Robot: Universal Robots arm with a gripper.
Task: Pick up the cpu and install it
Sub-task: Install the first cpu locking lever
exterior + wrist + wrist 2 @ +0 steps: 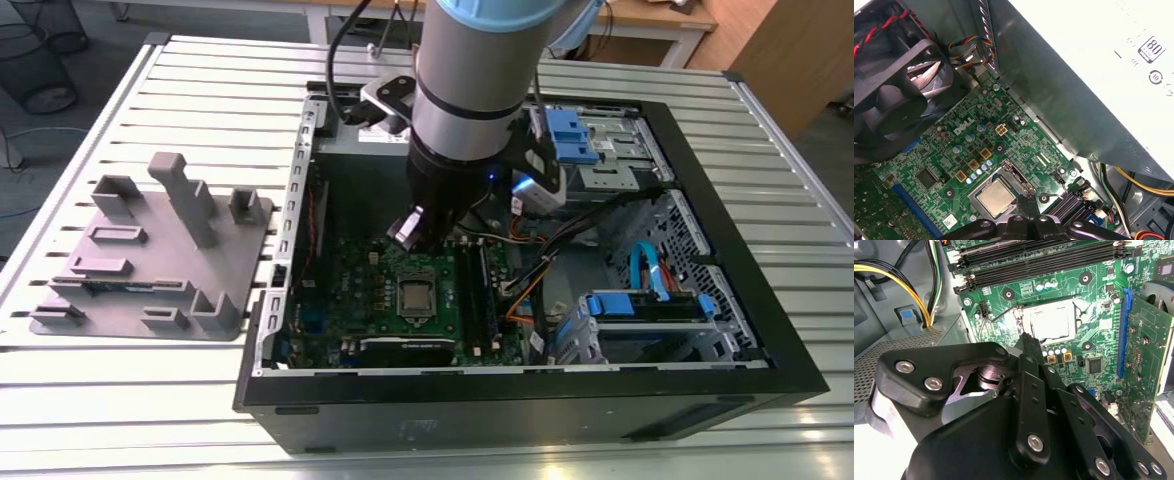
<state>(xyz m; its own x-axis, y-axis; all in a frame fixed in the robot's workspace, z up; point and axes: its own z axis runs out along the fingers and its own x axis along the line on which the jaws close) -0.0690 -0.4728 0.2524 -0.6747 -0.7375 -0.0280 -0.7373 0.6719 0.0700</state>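
Dull silver catches the eye first: the cpu (pixel 995 196) lies flat and square inside the metal socket frame (pixel 1004 172) on the green circuit board (pixel 387 270), so by the look of it the placing itself is done. Whether the frame has been latched down over it I can't make out. The gripper (pixel 1026 340) hangs just above that spot, its black fingers (pixel 1030 347) pinched together to a narrow tip with nothing between them. From the exterior view the grey arm (pixel 467 100) reaches straight down into the open black computer case (pixel 534 390). Beside the case, on the ribbed metal table (pixel 134 400), sits the grey plastic holder tray (pixel 147 260), blocky and matte. A black fan (pixel 899 95) and bundled coloured wires (pixel 971 52) crowd the board's edge.
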